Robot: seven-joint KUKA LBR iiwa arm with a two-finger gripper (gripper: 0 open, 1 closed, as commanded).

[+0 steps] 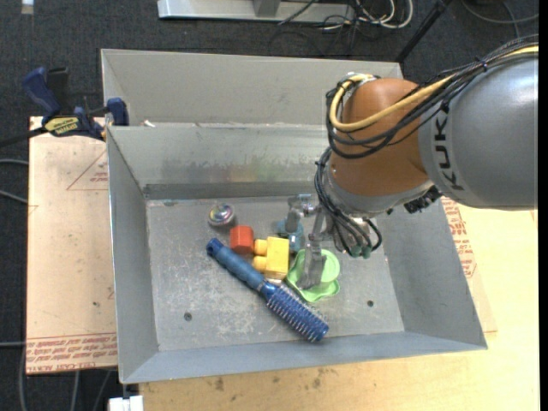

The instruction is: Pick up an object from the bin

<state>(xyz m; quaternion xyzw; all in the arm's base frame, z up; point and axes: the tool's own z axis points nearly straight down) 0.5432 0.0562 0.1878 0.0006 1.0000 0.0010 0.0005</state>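
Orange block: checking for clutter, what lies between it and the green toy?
A yellow block lies between the orange block and green toy, in the camera view.

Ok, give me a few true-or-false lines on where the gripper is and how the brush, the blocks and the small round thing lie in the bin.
1. The gripper is low over the green thing, just right of the yellow block. True.
2. The orange block lies alone against the bin's right wall. False: it sits mid-bin, right beside the yellow block.
3. The blue brush lies diagonally on the bin floor, bristle end toward the near right. True.
4. The small round thing rests on the brush's bristles. False: it lies on the floor behind the orange block, away from the bristles.
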